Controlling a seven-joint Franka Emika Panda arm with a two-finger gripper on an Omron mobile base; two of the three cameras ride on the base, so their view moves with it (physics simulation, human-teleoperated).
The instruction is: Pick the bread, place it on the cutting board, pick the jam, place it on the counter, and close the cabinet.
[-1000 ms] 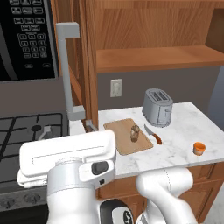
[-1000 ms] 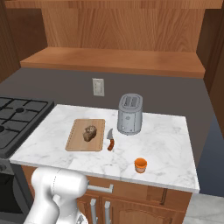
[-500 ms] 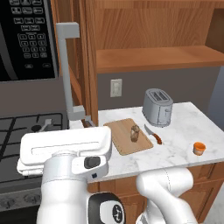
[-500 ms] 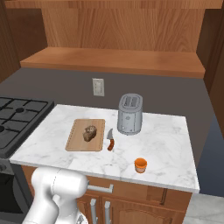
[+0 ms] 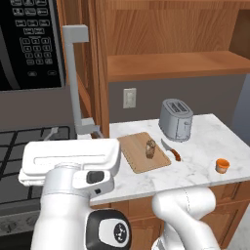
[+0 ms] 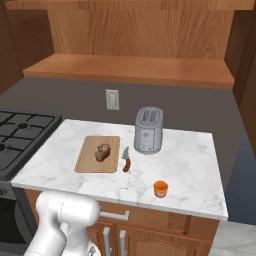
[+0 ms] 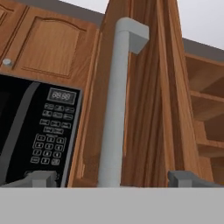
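Where counter (image 6: 185, 155) meets stove (image 6: 20, 135), bread (image 6: 102, 152) boarded

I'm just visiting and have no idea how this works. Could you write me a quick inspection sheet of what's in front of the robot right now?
Surface: white marble counter above wooden drawers.
Job's things: bread lies on the cutting board; jam stands on the counter near its front edge; cabinet door stands open, its shelves showing.
Clutter: toaster behind the board; orange-handled knife between board and toaster.
Grippers: gripper is open, its fingertips either side of the cabinet's grey bar handle, not closed on it.
Cables: nothing seen.
Surroundings: microwave and stove to the left; wall outlet.
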